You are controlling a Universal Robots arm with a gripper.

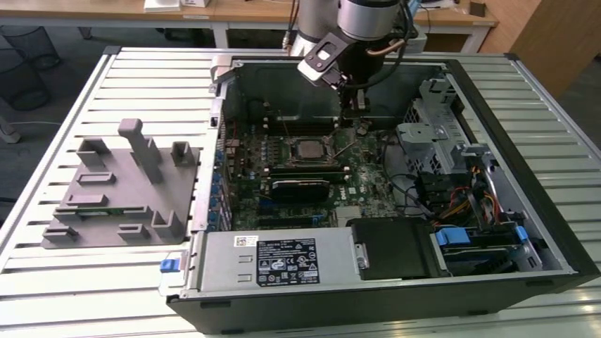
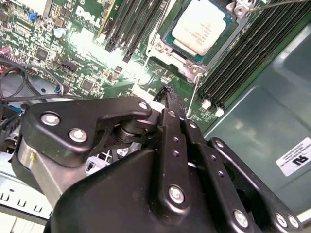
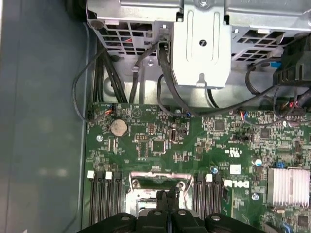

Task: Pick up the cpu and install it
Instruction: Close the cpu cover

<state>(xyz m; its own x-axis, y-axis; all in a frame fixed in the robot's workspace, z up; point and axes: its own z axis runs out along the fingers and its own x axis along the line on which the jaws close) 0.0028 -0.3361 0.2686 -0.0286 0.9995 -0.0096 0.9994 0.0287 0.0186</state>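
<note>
Exterior view: cpu (image 1: 308, 149) sits flat inside the socket (image 1: 308, 164); it is square, with no long axis. Gripper (image 1: 359, 125) hangs just off the socket, toward the exterior view's right, not touching it.
Second wrist view: gripper closed and empty; cpu lies ahead of its tip.
First wrist view: memory slots (image 3: 104, 194) flank the socket, leaving narrow room.

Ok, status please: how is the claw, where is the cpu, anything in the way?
Claw shut, hanging over the board. Cpu lying in the socket, apart from the claw. Thin metal rod close beside the claw tip.
</note>
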